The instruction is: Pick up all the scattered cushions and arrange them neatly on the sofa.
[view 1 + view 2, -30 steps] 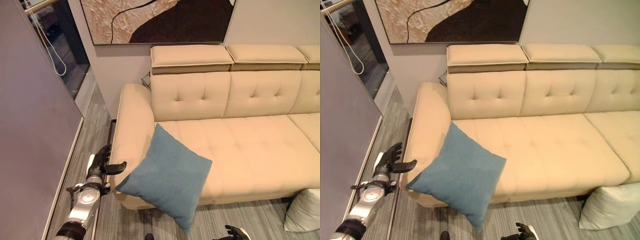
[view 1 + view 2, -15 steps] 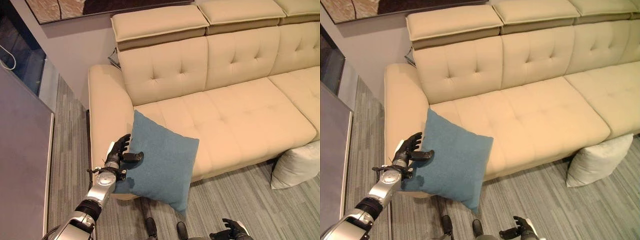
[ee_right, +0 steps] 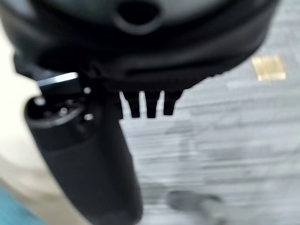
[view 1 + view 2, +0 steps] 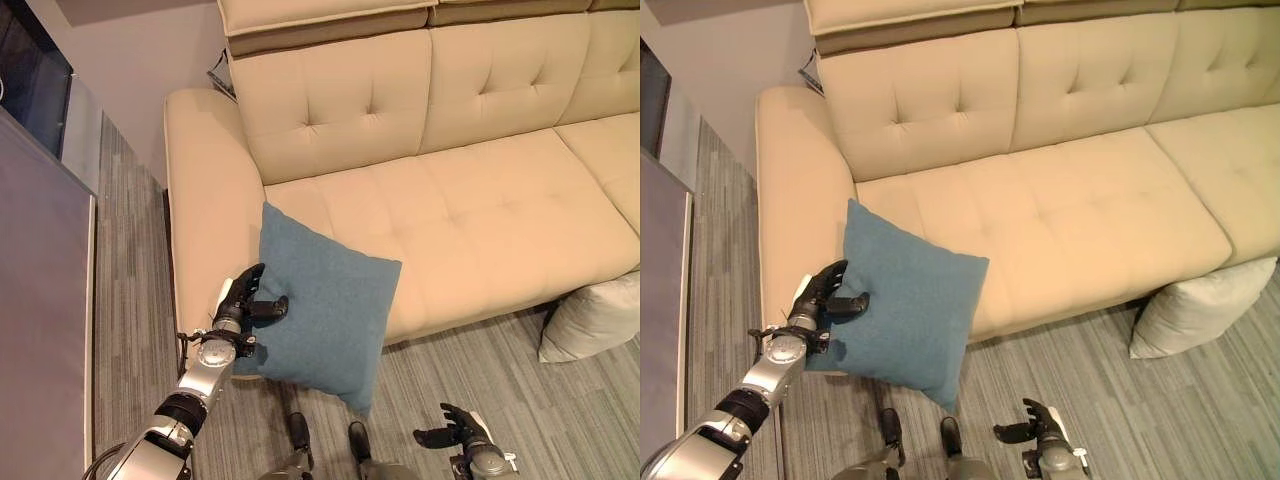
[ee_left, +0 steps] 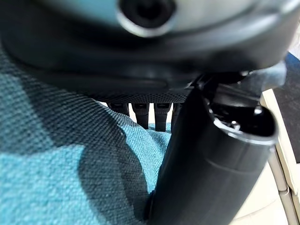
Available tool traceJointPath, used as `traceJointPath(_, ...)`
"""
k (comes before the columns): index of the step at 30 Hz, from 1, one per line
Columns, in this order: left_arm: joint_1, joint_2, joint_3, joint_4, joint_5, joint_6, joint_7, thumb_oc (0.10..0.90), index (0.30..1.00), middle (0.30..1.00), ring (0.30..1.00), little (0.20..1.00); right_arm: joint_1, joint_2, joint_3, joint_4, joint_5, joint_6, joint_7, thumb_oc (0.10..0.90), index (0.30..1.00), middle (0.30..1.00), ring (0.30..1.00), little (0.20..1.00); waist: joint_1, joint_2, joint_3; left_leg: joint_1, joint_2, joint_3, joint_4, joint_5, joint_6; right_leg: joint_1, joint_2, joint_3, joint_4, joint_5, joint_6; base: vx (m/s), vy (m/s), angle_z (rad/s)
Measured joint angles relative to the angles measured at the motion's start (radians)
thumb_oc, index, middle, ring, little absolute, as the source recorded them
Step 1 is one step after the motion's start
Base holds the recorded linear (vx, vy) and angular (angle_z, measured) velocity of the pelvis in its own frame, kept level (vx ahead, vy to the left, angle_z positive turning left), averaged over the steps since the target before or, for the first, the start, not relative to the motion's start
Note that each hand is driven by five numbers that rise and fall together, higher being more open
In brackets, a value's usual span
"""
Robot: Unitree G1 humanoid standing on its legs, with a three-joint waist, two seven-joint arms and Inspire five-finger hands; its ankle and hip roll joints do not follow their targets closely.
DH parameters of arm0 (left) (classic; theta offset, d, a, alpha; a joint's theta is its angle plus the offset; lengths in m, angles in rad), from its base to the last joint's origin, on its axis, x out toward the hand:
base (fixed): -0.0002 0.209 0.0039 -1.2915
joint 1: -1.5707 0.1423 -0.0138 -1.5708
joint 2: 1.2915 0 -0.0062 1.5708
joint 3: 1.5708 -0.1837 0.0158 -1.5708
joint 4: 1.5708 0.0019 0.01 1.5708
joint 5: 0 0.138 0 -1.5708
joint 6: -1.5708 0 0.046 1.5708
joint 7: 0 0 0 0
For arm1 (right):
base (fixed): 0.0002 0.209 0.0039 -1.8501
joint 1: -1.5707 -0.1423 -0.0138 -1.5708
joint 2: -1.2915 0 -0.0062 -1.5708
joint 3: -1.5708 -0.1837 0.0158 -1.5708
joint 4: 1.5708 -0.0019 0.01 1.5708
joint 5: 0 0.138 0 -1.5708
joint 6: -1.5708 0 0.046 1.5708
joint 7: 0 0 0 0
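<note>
Sofa [image 4: 450, 210]: one, beige.
Cushions: two; blue cushion [image 4: 325, 305] against its front, white cushion [image 4: 595, 320] on floor beside it.
Left hand [image 4: 243, 303]: open at blue cushion's edge.
Right hand [image 4: 455, 432]: relaxed, empty.

Left hand [image 4: 240, 305]: fingers are at the blue cushion's [image 4: 325, 305] left edge, thumb on its front; the fingertips are visible. White cushion [image 4: 595, 320] is cut by the frame's right edge, and the sofa's [image 4: 450, 210] headrests and right end run out of frame. Right wrist view blurred; floor [image 3: 225, 136] detail unreadable.
</note>
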Motion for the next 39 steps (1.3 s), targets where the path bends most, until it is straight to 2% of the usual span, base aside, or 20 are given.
traceJointPath(5, 0.044, -0.006, 0.031, -0.075, -0.019, -0.008, -0.001, 0.800, 0.900, 0.900, 0.900, 0.900, -0.011, 0.018, -0.072, -0.077, 0.186, -0.029, -0.009, 0.800, 0.900, 0.900, 0.900, 0.900, 0.001, 0.012, 0.007, -0.023, -0.001, 0.000, 0.000, 0.000, 0.000, -0.022, -0.001, 0.000, 0.000, 0.001, 0.000, -0.01, -0.001, 0.00)
traceJointPath(7, 0.063, -0.013, 0.029, -0.091, -0.023, -0.023, -0.015, 0.800, 0.900, 0.900, 0.900, 0.900, -0.047, 0.040, -0.088, -0.088, 0.292, -0.041, -0.014, 0.800, 0.900, 0.900, 0.900, 0.900, 0.019, 0.023, 0.010, -0.029, -0.002, -0.001, 0.000, 0.001, 0.000, -0.029, -0.001, 0.000, 0.001, 0.000, 0.000, 0.00, 0.000, 0.00)
traceJointPath(11, 0.086, -0.017, 0.026, -0.122, -0.031, -0.023, -0.022, 0.800, 0.900, 0.900, 0.900, 0.900, -0.084, 0.067, -0.086, -0.119, 0.403, -0.056, -0.015, 0.800, 0.900, 0.900, 0.900, 0.900, 0.035, 0.037, 0.011, -0.033, -0.002, -0.003, 0.000, 0.001, 0.000, -0.030, -0.001, -0.001, -0.001, -0.001, 0.001, -0.01, -0.004, 0.00)
traceJointPath(13, 0.085, -0.025, 0.026, -0.126, -0.050, -0.025, -0.022, 0.800, 0.900, 0.900, 0.900, 0.900, -0.109, 0.078, -0.073, -0.136, 0.457, -0.073, -0.014, 0.800, 0.900, 0.900, 0.900, 0.900, 0.039, 0.057, 0.010, -0.052, -0.002, -0.004, 0.000, 0.006, -0.006, -0.050, -0.002, -0.003, 0.001, -0.001, 0.001, -0.04, -0.017, 0.02)
traceJointPath(15, 0.086, -0.027, 0.026, -0.137, -0.059, -0.025, -0.022, 0.800, 0.900, 0.900, 0.900, 0.900, -0.118, 0.078, -0.063, -0.141, 0.473, -0.075, -0.006, 0.800, 0.900, 0.900, 0.900, 0.900, 0.044, 0.067, 0.010, -0.064, -0.002, -0.004, 0.000, 0.008, -0.006, -0.063, -0.001, -0.003, 0.003, 0.001, 0.000, -0.02, -0.005, 0.00)
traceJointPath(16, 0.085, -0.029, 0.023, -0.157, -0.060, -0.025, -0.024, 0.800, 0.900, 0.900, 0.900, 0.900, -0.142, 0.077, -0.046, -0.146, 0.492, -0.076, -0.001, 0.800, 0.900, 0.900, 0.900, 0.900, 0.053, 0.084, 0.017, -0.074, -0.002, -0.008, 0.001, 0.014, -0.004, -0.074, -0.001, -0.003, 0.015, 0.000, 0.001, -0.04, 0.005, 0.01)
traceJointPath(22, 0.067, -0.025, 0.017, -0.182, -0.081, -0.033, -0.024, 0.800, 0.900, 0.900, 0.900, 0.900, -0.189, 0.075, -0.026, -0.143, 0.520, -0.080, -0.001, 0.800, 0.900, 0.900, 0.900, 0.900, 0.060, 0.108, 0.020, -0.128, -0.003, -0.037, 0.001, 0.035, -0.011, -0.130, -0.002, -0.016, 0.030, -0.002, 0.003, -0.04, 0.006, 0.06)
traceJointPath(26, 0.048, -0.026, -0.007, -0.200, -0.098, -0.044, -0.023, 0.800, 0.900, 0.900, 0.900, 0.900, -0.214, 0.069, -0.019, -0.143, 0.523, -0.093, -0.009, 0.800, 0.900, 0.900, 0.900, 0.900, 0.076, 0.141, 0.037, -0.147, -0.003, -0.051, 0.001, 0.043, -0.014, -0.156, -0.002, -0.026, 0.049, -0.008, 0.011, -0.02, 0.001, 0.06)
traceJointPath(28, 0.030, -0.026, -0.012, -0.210, -0.098, -0.048, -0.021, 0.800, 0.900, 0.900, 0.900, 0.900, -0.228, 0.071, -0.008, -0.142, 0.528, -0.100, -0.010, 0.800, 0.900, 0.900, 0.900, 0.900, 0.085, 0.150, 0.038, -0.175, -0.004, -0.055, 0.001, 0.055, -0.031, -0.186, -0.002, -0.028, 0.055, -0.005, 0.007, -0.01, -0.002, 0.02)
traceJointPath(30, 0.028, -0.033, -0.013, -0.212, -0.099, -0.049, -0.018, 0.800, 0.900, 0.900, 0.900, 0.900, -0.233, 0.092, 0.002, -0.144, 0.548, -0.109, -0.010, 0.800, 0.900, 0.900, 0.900, 0.900, 0.087, 0.159, 0.043, -0.180, -0.004, -0.055, 0.001, 0.064, -0.032, -0.191, -0.002, -0.030, 0.060, -0.003, 0.006, -0.01, -0.001, 0.02)
traceJointPath(35, 0.025, -0.068, -0.010, -0.188, -0.123, -0.069, -0.009, 0.800, 0.900, 0.900, 0.900, 0.900, -0.242, 0.121, 0.103, -0.155, 0.612, -0.136, 0.006, 0.800, 0.900, 0.900, 0.900, 0.900, 0.088, 0.161, 0.043, -0.190, -0.002, -0.060, 0.001, 0.081, -0.047, -0.206, -0.001, -0.030, 0.073, -0.005, 0.007, 0.00, 0.000, 0.01)
traceJointPath(36, 0.027, -0.070, -0.014, -0.188, -0.135, -0.071, -0.009, 0.717, 0.775, 0.775, 0.775, 0.775, -0.242, 0.123, 0.110, -0.155, 0.620, -0.136, 0.006, 0.565, 0.547, 0.547, 0.547, 0.547, 0.088, 0.161, 0.043, -0.189, -0.001, -0.062, 0.001, 0.081, -0.048, -0.206, 0.000, -0.031, 0.075, -0.005, 0.007, 0.00, 0.000, 0.00)
traceJointPath(37, 0.030, -0.069, -0.012, -0.188, -0.138, -0.074, -0.009, 0.513, 0.469, 0.469, 0.469, 0.469, -0.242, 0.121, 0.110, -0.155, 0.635, -0.136, 0.006, 0.400, 0.300, 0.300, 0.300, 0.300, 0.088, 0.161, 0.042, -0.189, 0.000, -0.063, 0.001, 0.081, -0.048, -0.208, 0.001, -0.031, 0.078, -0.005, 0.007, 0.00, 0.000, 0.00)
traceJointPath(38, 0.037, -0.074, -0.012, -0.179, -0.140, -0.081, -0.007, 0.400, 0.300, 0.300, 0.300, 0.300, -0.241, 0.119, 0.126, -0.156, 0.653, -0.138, 0.007, 0.400, 0.300, 0.300, 0.300, 0.300, 0.088, 0.161, 0.042, -0.189, 0.001, -0.064, 0.001, 0.081, -0.048, -0.209, 0.002, -0.031, 0.081, -0.005, 0.007, 0.00, 0.000, 0.00)
traceJointPath(39, 0.037, -0.080, -0.009, -0.176, -0.148, -0.086, 0.007, 0.400, 0.300, 0.300, 0.300, 0.300, -0.237, 0.112, 0.146, -0.158, 0.676, -0.138, 0.007, 0.400, 0.300, 0.300, 0.300, 0.300, 0.086, 0.161, 0.042, -0.187, 0.001, -0.066, 0.001, 0.081, -0.048, -0.208, 0.003, -0.033, 0.084, -0.005, 0.007, 0.00, 0.000, 0.00)
